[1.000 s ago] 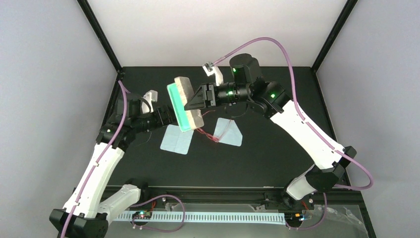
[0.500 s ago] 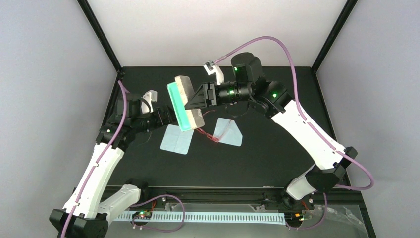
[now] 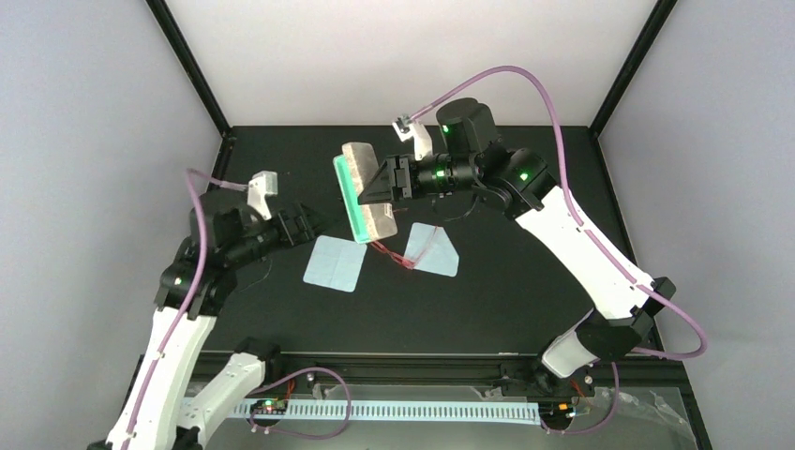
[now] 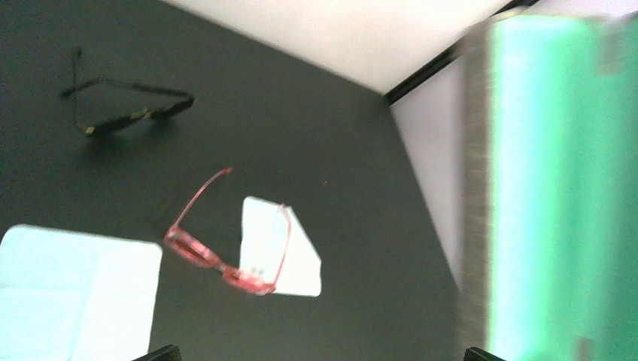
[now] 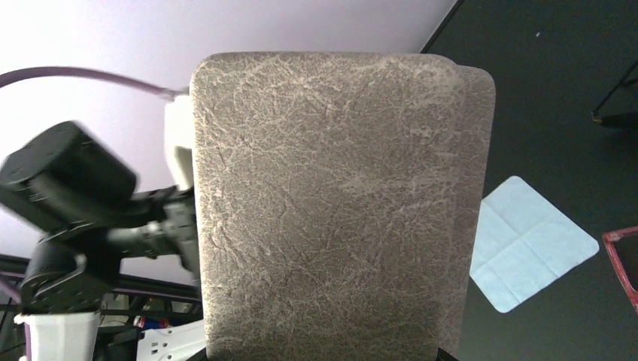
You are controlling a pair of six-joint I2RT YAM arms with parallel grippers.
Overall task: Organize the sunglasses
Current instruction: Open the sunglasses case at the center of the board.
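Left end effector [image 3: 306,221] back from case [image 3: 367,212]

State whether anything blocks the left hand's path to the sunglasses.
Nothing visible does: only a flat blue cloth lies between the open left hand and the sunglasses; the right hand's case hangs beside that path.

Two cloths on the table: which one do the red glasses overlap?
The right cloth: one arm of the red glasses lies across it. Nothing of them crosses the left cloth.

Sunglasses [image 4: 220,263] partly on right cloth [image 4: 301,263]; left cloth [image 4: 75,286] beside; case [image 3: 367,192] above.
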